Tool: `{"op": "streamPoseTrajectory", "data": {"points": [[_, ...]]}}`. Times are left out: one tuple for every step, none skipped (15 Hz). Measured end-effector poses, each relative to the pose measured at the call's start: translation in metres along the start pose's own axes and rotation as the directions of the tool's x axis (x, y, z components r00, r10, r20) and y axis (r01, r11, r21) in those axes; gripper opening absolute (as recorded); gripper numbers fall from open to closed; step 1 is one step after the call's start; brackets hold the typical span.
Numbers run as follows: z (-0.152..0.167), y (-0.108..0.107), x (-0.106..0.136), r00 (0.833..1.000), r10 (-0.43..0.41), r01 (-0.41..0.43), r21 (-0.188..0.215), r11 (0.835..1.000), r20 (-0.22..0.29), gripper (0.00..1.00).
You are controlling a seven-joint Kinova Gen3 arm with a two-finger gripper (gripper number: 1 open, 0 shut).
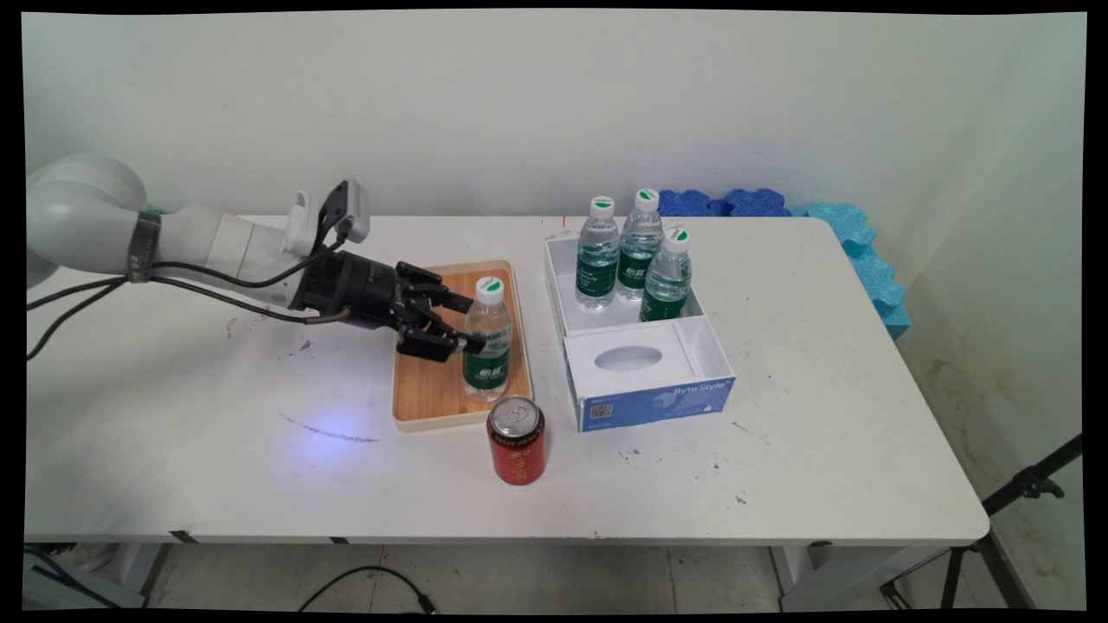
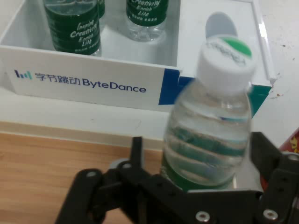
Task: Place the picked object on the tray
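Over the wooden tray [image 1: 433,389] the gripper [image 1: 461,324] has its jaws open around a water bottle [image 1: 486,342], upright on the tray's right side; red can [image 1: 516,439] just in front, white box [image 1: 645,398] w/ 3 bottles [image 1: 636,260] to the right, on the table [image 1: 822,389]

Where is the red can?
In the main view the red can stands on the white table, just in front of the wooden tray and left of the blue and white box.
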Motion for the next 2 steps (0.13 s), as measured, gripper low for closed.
{"op": "streamPoseTrajectory", "data": {"points": [[0.0012,0.0005,-0.0002,1.000,0.003,-0.003,-0.002,1.000,0.002,1.00],[0.0020,0.0008,-0.0001,1.000,0.006,-0.006,-0.004,1.000,0.005,1.00]]}}
